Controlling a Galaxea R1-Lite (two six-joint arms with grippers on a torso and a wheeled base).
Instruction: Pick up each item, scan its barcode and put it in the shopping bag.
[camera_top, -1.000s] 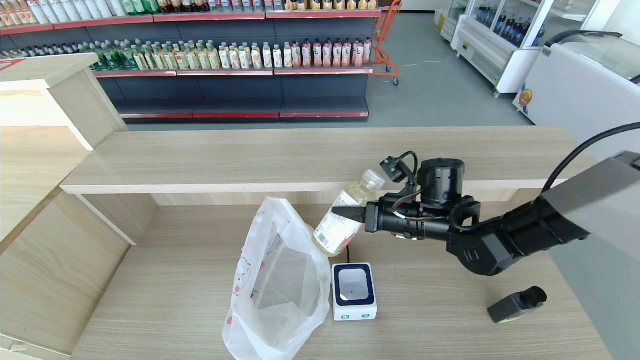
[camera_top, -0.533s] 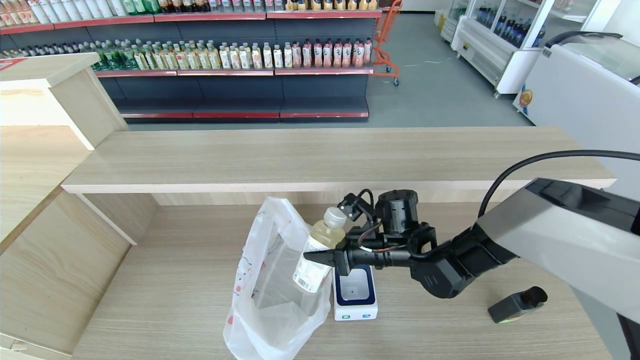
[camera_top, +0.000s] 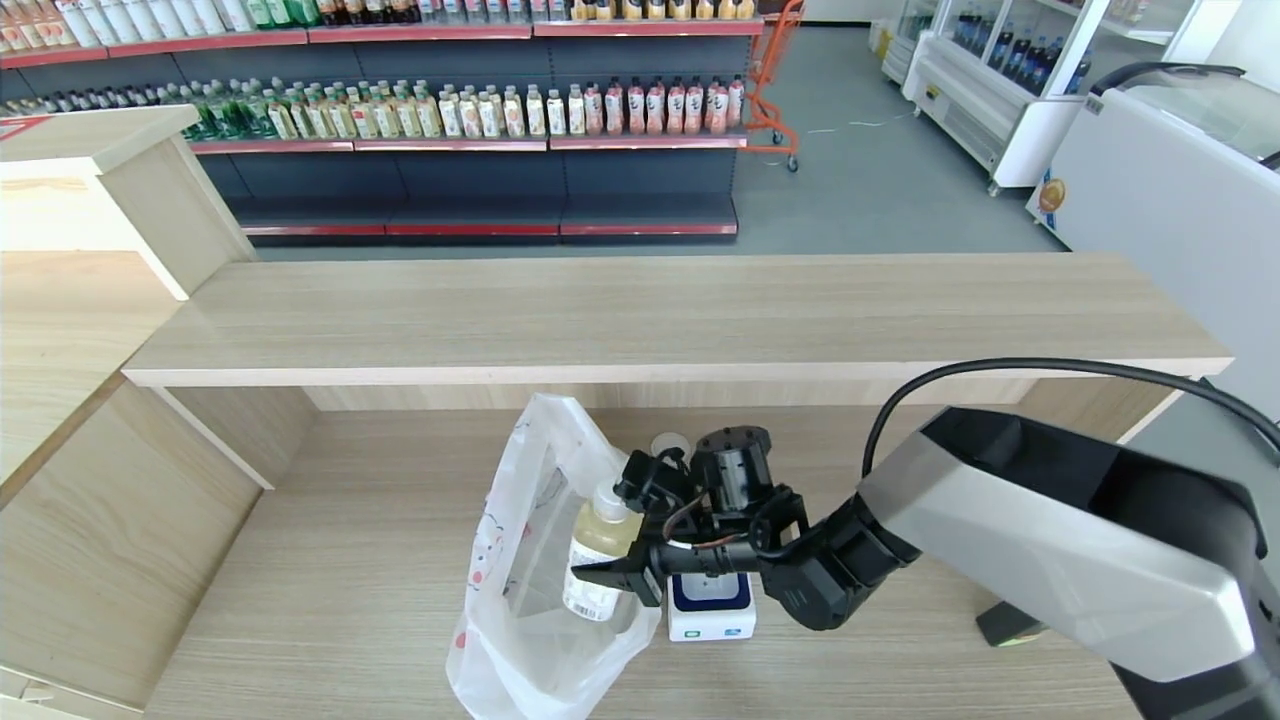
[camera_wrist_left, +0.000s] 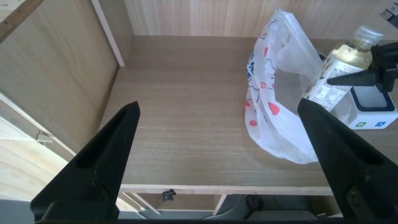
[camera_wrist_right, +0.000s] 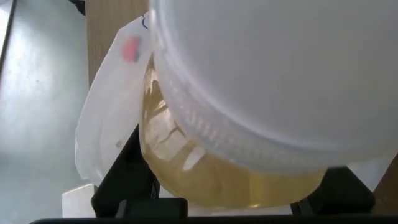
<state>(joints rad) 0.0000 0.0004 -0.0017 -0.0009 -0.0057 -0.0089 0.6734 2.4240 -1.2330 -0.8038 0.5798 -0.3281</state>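
The wooden counter (camera_top: 330, 600) takes up the lower half of the head view. The white shopping bag (camera_top: 500, 640) stands on it at lower centre, its mouth gaping toward my right arm. My right gripper (camera_top: 598, 574) is clamped round the body of the bottle (camera_top: 598, 540) of pale yellow drink. The bottle is cap up and nearly upright, right at the bag's mouth; whether its base is past the rim I cannot tell. The scanner (camera_top: 712, 612) sits just beside the bag, under my wrist.

I judge scanning is finished and this is the bagging step. Next I should let the bottle go into the bag right away, parting my fingers gently so the thin plastic neither snags nor folds in.

My left gripper (camera_wrist_left: 219, 124) hangs with fingers spread wide, holding nothing, well apart from the bag. A dark item (camera_top: 1000, 625) at lower right waits its turn.
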